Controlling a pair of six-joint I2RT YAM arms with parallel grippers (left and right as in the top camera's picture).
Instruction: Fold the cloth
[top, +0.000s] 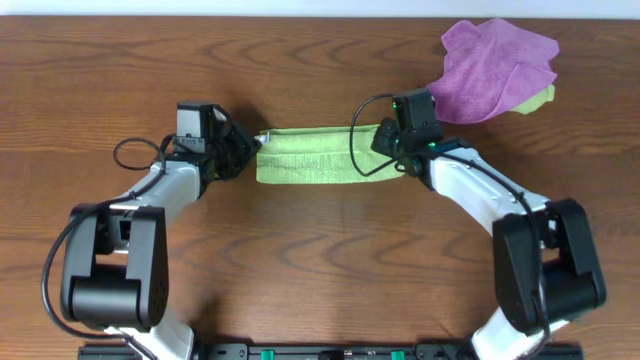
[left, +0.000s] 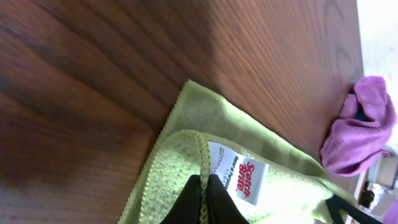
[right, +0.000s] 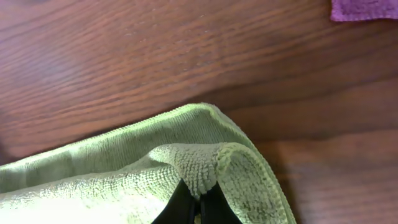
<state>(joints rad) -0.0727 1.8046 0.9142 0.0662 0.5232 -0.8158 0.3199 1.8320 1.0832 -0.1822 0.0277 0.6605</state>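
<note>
Both my jaws are clamped tight on fabric right now. My left gripper (left: 204, 190) has its two black fingers pressed together over the stitched hem of the bright lime-green terry cloth (top: 305, 158), right at a corner of the top layer. A small white sewn-in label with red lettering (left: 241, 179) sits just beside that pinch, at about 3 o'clock from my fingertips in the left wrist view. Under the layer I'm holding, a second green layer sticks out toward 12 o'clock and lies flat on the wood.

My right gripper (right: 199, 198) is closed the same way, with a little bunched-up nub of the green terry squeezed between the fingers. The rounded folded edge curls around it from 10 to 3 o'clock.

From overhead, the green cloth is a narrow doubled-over strip near the middle of the dark brown wooden table (top: 300, 260), its long side running 9 to 3 o'clock. My left jaws are at its 9 o'clock end and my right jaws at its 3 o'clock end. A black cable (top: 360, 160) from my right arm loops over the strip.

At about 1 o'clock from the strip, near my right wrist, there's a crumpled purple cloth (top: 490, 65). A pale yellow-green scrap (top: 541, 98) peeks out at its 4 o'clock edge.
</note>
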